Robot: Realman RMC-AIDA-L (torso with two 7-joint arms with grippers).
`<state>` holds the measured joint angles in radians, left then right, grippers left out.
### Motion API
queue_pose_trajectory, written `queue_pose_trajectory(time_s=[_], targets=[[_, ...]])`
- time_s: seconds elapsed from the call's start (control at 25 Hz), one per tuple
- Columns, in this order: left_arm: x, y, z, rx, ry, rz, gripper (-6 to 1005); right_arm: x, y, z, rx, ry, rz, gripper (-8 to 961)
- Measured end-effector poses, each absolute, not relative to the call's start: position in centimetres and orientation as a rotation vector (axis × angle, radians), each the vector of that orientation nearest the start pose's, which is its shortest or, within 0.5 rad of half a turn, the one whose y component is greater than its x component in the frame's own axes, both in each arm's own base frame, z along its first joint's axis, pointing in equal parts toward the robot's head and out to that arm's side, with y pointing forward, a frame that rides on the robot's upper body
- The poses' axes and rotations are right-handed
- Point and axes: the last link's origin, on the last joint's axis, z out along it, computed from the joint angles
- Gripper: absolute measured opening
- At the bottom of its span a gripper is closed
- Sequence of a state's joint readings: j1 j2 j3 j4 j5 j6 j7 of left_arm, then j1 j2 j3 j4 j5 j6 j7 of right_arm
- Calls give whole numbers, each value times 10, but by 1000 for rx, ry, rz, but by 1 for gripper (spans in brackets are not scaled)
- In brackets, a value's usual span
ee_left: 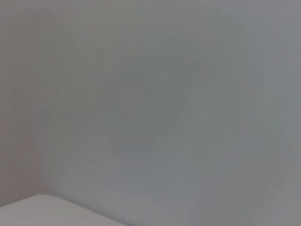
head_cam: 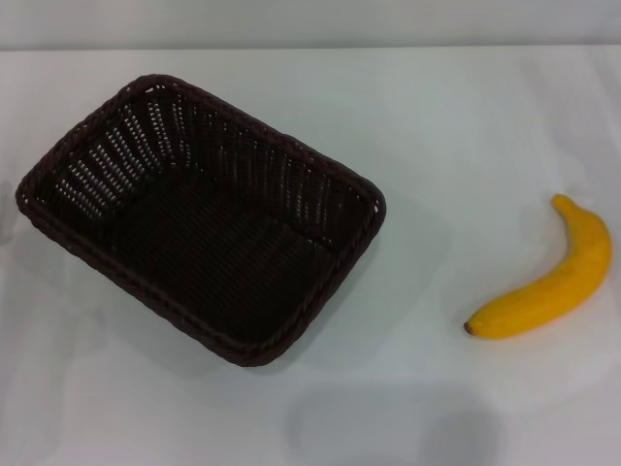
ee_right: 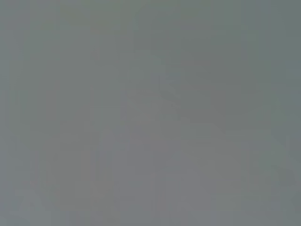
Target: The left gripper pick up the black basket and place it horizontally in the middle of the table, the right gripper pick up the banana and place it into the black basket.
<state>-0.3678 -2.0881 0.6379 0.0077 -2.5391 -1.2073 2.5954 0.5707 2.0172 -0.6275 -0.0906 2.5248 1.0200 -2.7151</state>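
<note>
- The bench [head_cam: 437, 116] carries both things; none of my views shows my fingers, so I cannot tell their state.
- The black basket [head_cam: 199, 218] sits skewed on my left.
- The banana [head_cam: 548, 286] lies well apart, on my right.

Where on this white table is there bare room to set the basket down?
Bare white table lies between the dark woven wicker basket and the curved yellow banana, plus a wide strip in front of both and behind them. The table's left side is taken by the basket, sitting askew. Neither gripper is in view.
</note>
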Motion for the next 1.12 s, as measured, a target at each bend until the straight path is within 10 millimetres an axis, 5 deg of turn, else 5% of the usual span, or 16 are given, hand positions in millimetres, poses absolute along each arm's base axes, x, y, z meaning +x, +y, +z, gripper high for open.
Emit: queue_pose_trajectory(time_s=[0.44,0.72,1.0,1.12], targets=[[-393,293,25,-1240,-905,-842,881,358,382,64,-1362,719,724,872],[-391,310,49,-1170,-1025,-1055,876,358,381,62,-1362,725,725,872],[-372,345,96,-1404,-1163,-1220,875,356,383,61,-1368,721,729,872],[-355,367,115,-1643,-1221,-1117,875,355,384,61,-1368,718,732,872]])
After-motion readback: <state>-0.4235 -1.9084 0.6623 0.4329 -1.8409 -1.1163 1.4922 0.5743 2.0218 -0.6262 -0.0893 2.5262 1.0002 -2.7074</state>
